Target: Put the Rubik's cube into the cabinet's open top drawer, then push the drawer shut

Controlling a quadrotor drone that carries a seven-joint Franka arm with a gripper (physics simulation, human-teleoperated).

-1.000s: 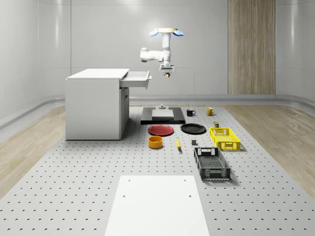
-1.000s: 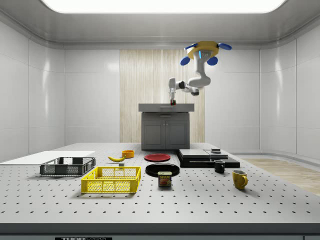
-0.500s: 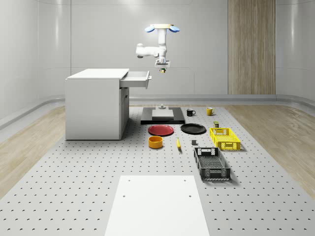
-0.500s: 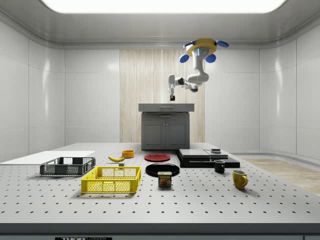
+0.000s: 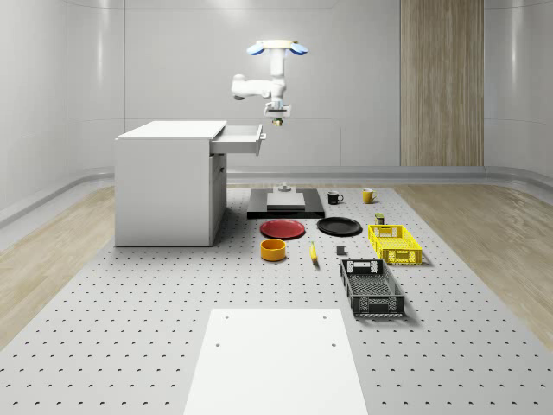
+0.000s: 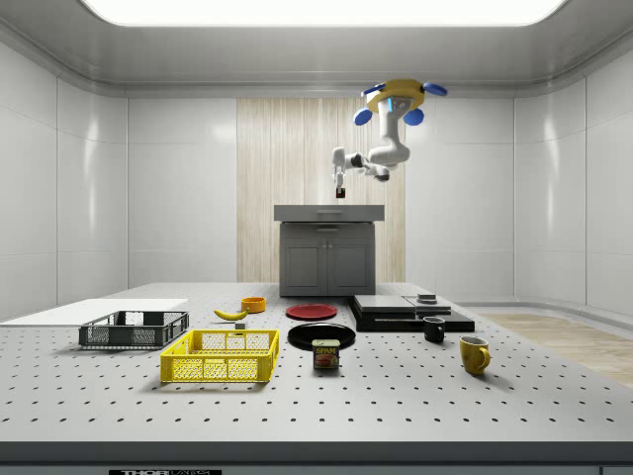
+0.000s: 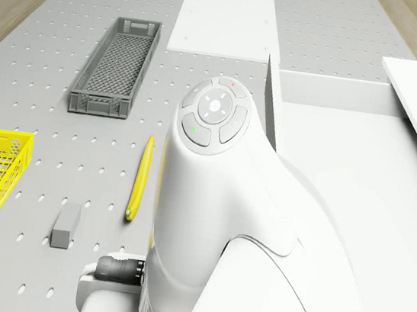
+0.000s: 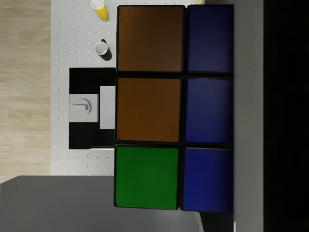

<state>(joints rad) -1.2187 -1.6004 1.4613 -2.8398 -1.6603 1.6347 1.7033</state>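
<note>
Gripper (image 5: 276, 122): clamped on Rubik's cube (image 8: 174, 106), carried closer to the cabinet (image 5: 168, 186) since a second ago; open top drawer (image 5: 238, 137) just below and beside. Drone (image 5: 276, 48) hovering above the drawer's front; release pending.

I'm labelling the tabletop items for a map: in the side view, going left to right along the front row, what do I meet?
Grey crate → yellow crate → Spam can → black mug → yellow mug.
</note>
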